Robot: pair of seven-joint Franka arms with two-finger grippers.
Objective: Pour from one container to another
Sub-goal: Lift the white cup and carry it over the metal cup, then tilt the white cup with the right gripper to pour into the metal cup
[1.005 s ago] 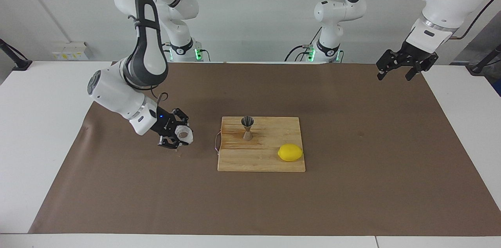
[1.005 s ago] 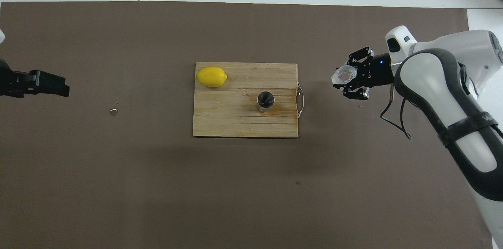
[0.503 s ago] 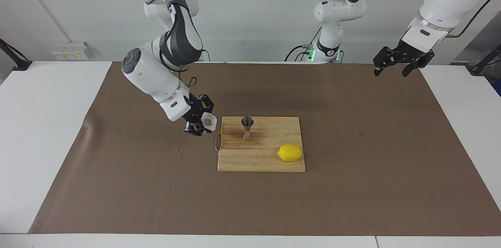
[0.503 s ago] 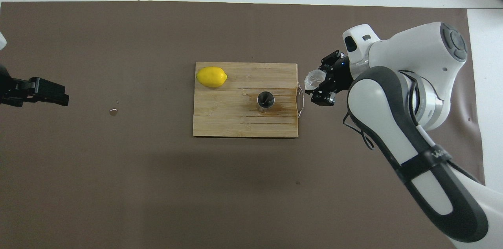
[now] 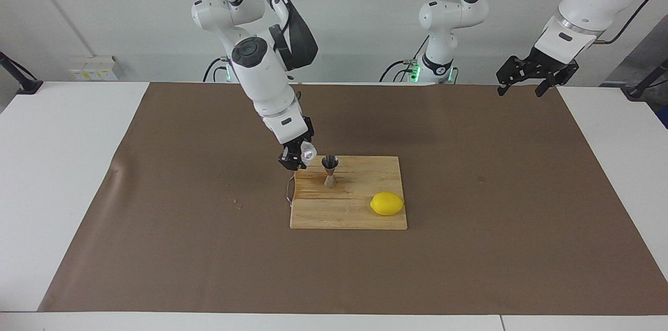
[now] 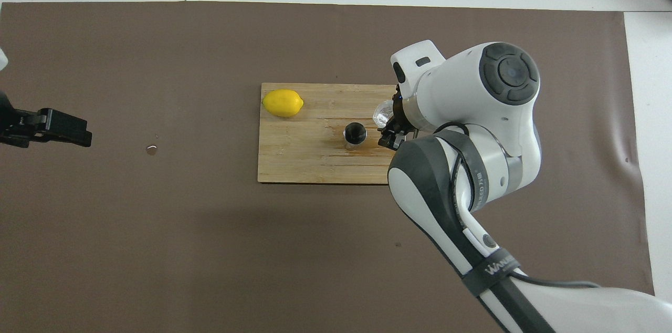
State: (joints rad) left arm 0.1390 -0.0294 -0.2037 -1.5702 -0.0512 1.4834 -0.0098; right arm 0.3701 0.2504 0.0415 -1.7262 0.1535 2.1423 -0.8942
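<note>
My right gripper [image 5: 298, 157] is shut on the small faceted glass cup [image 5: 308, 152] and holds it tilted well above the cutting board's handle end, close beside the steel jigger [image 5: 330, 169]. The jigger stands upright on the wooden cutting board [image 5: 355, 217]. In the overhead view the cup [image 6: 381, 111] shows beside the jigger [image 6: 355, 134], with the right gripper [image 6: 389, 131] mostly hidden under the arm's wrist. My left gripper [image 5: 519, 90] is open and empty, waiting high over the left arm's end of the table [image 6: 73, 131].
A yellow lemon [image 5: 387, 203] lies on the board's [image 6: 294, 165] corner farther from the robots, toward the left arm's end. A brown paper mat [image 5: 469, 247] covers the table. A small speck [image 6: 151, 149] lies on the mat toward the left arm's end.
My right gripper has carried the glass cup from over the mat at the right arm's end to the board's edge beside the jigger, raising it. The left gripper drifted slightly up.
</note>
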